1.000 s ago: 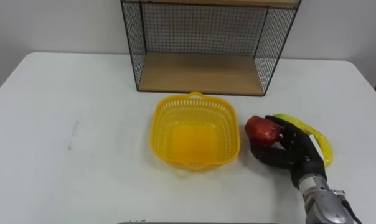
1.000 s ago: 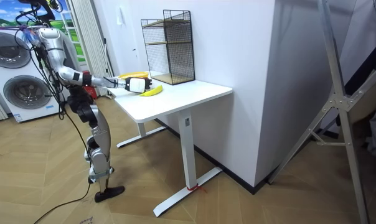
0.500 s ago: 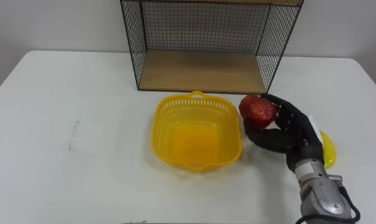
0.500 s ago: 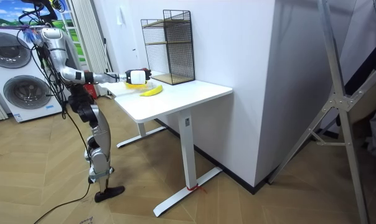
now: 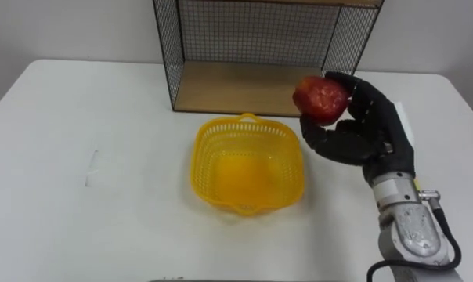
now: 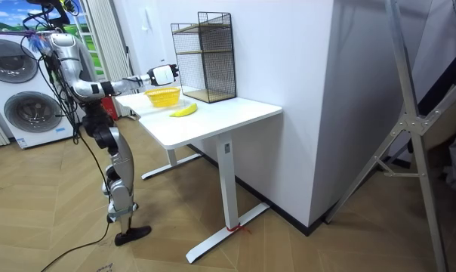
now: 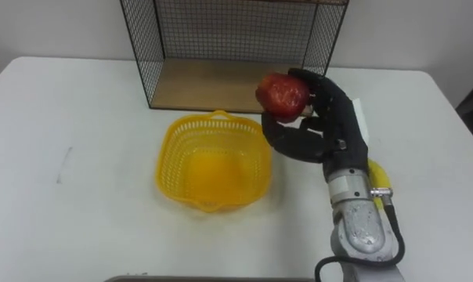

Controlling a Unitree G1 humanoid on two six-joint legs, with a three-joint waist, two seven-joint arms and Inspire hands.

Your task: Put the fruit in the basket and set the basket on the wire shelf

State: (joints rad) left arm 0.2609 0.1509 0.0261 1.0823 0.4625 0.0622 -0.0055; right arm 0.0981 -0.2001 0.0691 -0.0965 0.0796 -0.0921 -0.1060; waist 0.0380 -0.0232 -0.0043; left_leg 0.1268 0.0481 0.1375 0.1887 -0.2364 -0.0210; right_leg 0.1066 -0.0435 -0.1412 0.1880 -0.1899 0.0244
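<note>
Clutching the apple (image 5: 321, 95), right hand (image 5: 368, 131) lifted higher than before, just right of the basket (image 5: 199, 157)

The two eye views look down from the robot's head, close above the table (image 5: 48, 157), both covering the basket (image 5: 248, 168) and wire shelf (image 5: 252, 88). The room view faces that table from well off.
</note>
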